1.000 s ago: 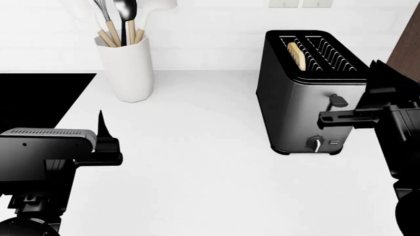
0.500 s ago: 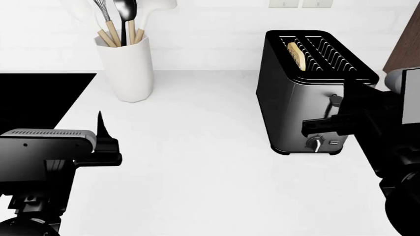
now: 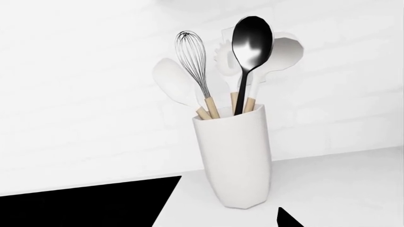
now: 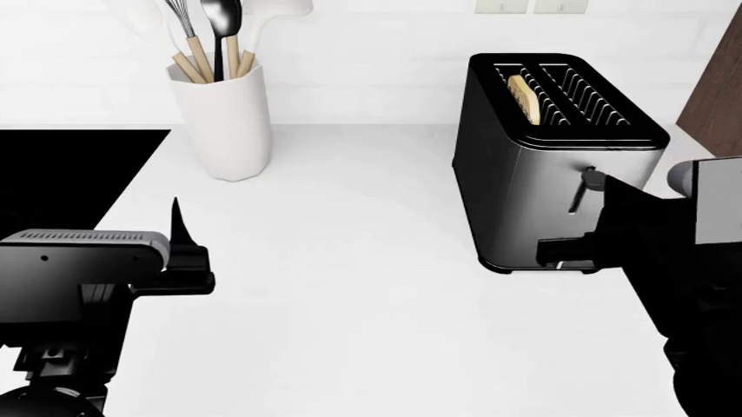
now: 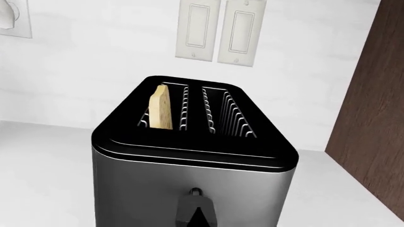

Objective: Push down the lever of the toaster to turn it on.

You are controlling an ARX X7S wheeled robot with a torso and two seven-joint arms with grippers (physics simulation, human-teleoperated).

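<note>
Toaster (image 4: 519,187): brushed-steel sides, black top. Lever (image 5: 196,209): small dark tab. Right gripper (image 4: 568,252) & left gripper (image 4: 186,252) state undeterminable.

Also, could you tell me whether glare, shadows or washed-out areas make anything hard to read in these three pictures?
Head view: the white counter blends into the wall, almost shadowless; the right claw is a flat black silhouette over the toaster front.
Left wrist view: sharp highlight on the black spoon; white spatulas fade into the wall.
Right wrist view: crisp, the lever dark against steel.
</note>
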